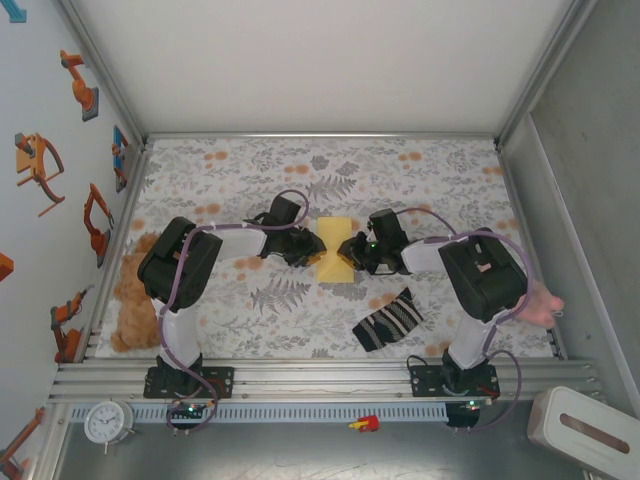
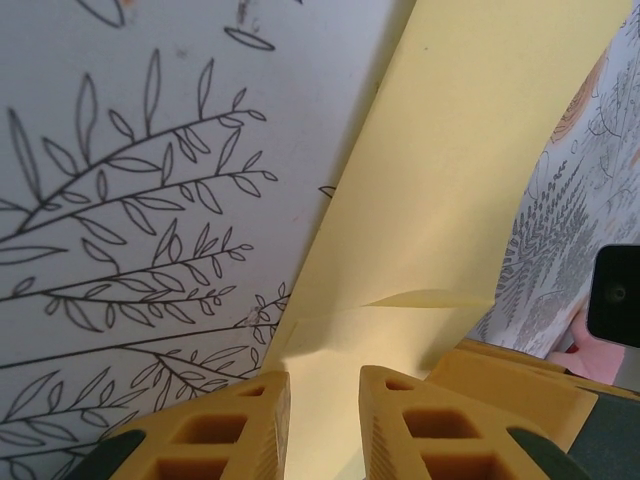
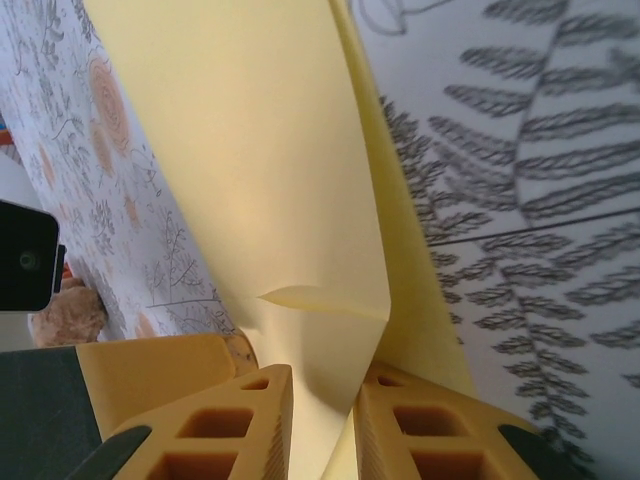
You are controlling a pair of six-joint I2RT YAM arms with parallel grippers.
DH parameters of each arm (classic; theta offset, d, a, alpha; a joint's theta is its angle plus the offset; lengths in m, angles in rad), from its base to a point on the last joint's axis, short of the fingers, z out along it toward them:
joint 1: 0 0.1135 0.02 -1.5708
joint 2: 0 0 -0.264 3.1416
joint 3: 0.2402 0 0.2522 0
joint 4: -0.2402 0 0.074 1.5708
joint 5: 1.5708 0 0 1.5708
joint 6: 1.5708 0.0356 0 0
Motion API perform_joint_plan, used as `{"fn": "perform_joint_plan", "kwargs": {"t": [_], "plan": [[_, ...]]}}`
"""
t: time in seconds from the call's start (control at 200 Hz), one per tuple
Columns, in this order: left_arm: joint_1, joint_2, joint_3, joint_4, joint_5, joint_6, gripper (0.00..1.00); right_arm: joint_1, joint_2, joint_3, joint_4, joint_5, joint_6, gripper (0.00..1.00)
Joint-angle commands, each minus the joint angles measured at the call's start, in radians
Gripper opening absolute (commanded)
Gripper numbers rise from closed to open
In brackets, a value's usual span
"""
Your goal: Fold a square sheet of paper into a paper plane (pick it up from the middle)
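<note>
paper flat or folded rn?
Folded. From above the paper is a narrow strip, not a square; the right wrist view shows two layers doubled over.

One square sheet of paper [image 1: 334, 243], one striped sock [image 1: 388, 320], one teddy bear [image 1: 128, 300], two grippers (left gripper [image 1: 314, 253], right gripper [image 1: 346, 253]).

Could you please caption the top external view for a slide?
Left gripper and right gripper reach for the yellow paper from opposite sides; striped sock lies nearby.

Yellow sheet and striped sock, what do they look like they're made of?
The yellow sheet: thin matte paper, it seems; it bows smoothly and keeps a sharp crease. The striped sock: probably knitted fabric, soft-looking, lying limp and crumpled.
</note>
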Motion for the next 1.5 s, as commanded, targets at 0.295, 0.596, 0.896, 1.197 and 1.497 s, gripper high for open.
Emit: {"fn": "perform_joint_plan", "kwargs": {"t": [0.295, 0.596, 0.896, 1.197, 1.497], "plan": [[0.013, 0.018, -0.033, -0.018, -0.015, -0.021, 0.27, 0.041, 0.023, -0.020, 0.098, -0.011, 0.008, 0.19], [0.046, -0.094, -0.109, 0.190, 0.035, -0.066, 0.35, 0.042, 0.001, -0.020, 0.138, 0.011, -0.017, 0.01], [0.121, -0.253, -0.318, 0.498, 0.088, -0.124, 0.52, 0.035, -0.143, 0.023, 0.118, 0.017, -0.091, 0.00], [0.113, -0.432, -0.431, 0.723, 0.134, -0.140, 0.86, 0.016, -0.221, 0.096, 0.166, -0.123, -0.092, 0.00], [0.064, -0.438, -0.352, 0.647, 0.167, -0.078, 0.85, 0.008, -0.225, 0.122, 0.268, -0.204, -0.017, 0.00]]}}
